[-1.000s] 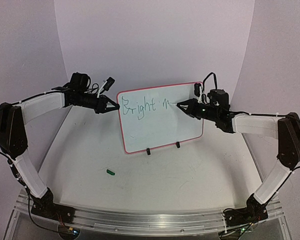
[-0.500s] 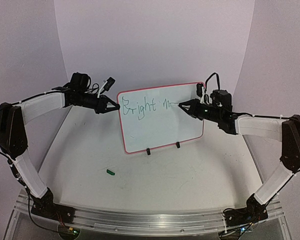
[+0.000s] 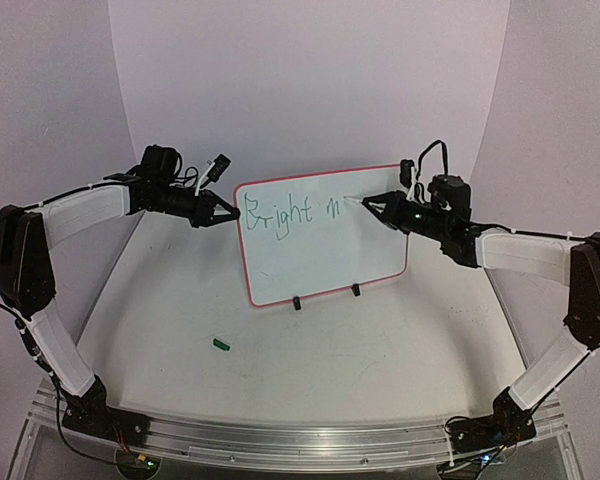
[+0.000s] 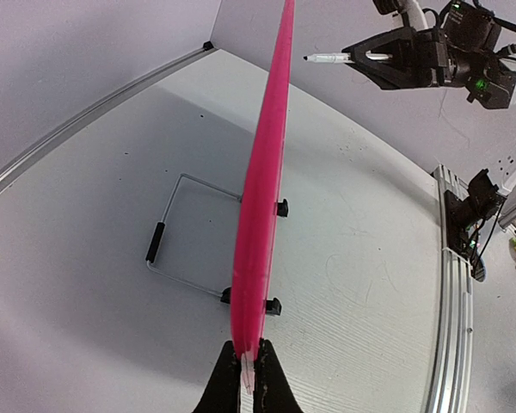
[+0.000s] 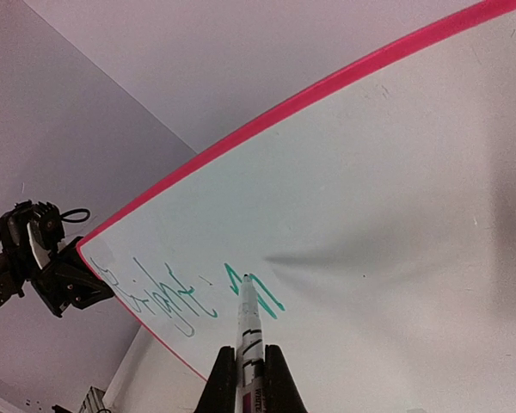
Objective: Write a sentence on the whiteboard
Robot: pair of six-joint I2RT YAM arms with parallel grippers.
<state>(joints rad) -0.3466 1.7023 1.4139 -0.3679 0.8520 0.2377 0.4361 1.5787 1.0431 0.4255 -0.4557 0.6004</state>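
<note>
The whiteboard (image 3: 320, 255), white with a red-pink rim, stands upright on two black clip feet and bears green writing "Bright m". My left gripper (image 3: 230, 212) is shut on its left edge; in the left wrist view the rim (image 4: 262, 198) runs edge-on up from the closed gripper (image 4: 248, 372). My right gripper (image 3: 376, 207) is shut on a white marker (image 3: 352, 201). In the right wrist view (image 5: 248, 379) the marker (image 5: 248, 331) points at the board (image 5: 396, 215), with its tip at the top of the green "m" strokes.
A small green marker cap (image 3: 220, 344) lies on the table in front of the board. A wire stand (image 4: 176, 237) props the board from behind. The aluminium rail (image 3: 300, 440) with the arm bases runs along the near edge.
My right gripper has moved up and a little right along the board with the marker, lengthening the "m" stroke. The left arm and the board have not moved.
</note>
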